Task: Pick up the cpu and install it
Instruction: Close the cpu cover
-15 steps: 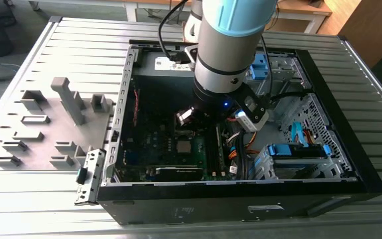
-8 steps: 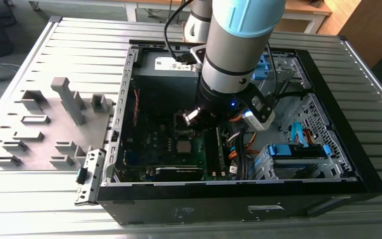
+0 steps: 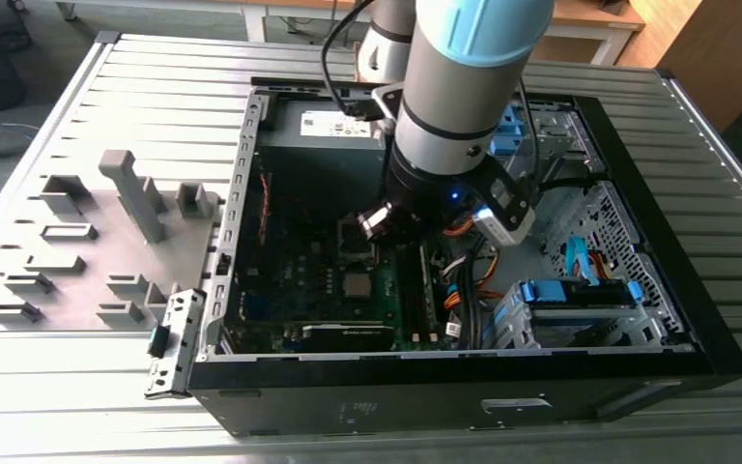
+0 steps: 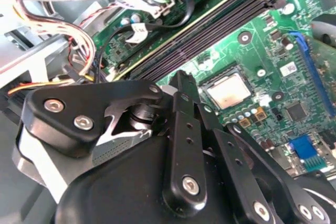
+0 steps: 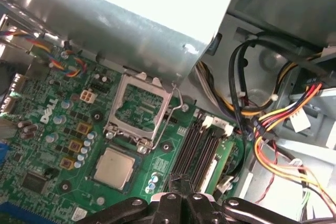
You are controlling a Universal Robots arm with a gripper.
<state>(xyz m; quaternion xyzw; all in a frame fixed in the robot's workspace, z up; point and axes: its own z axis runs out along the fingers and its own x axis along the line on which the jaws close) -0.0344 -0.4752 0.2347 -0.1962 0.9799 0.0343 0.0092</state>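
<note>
Lying flat in its socket inside the case, the cpu sits beside an open frame; the gripper hovers nearby, jaws seemingly closed, empty.

Cpu: small tan-grey square chip, lying flat, face up, on green motherboard.

The exterior view is set high and well back. It looks steeply down on the whole open computer case, the slatted tabletop and the arm.

Both wrist views sit low inside the case, close over the motherboard. They look obliquely down past the black linkage.

Both wrist views share the cpu and the memory slots, each from a different direction. The exterior view shares the cpu too.
</note>
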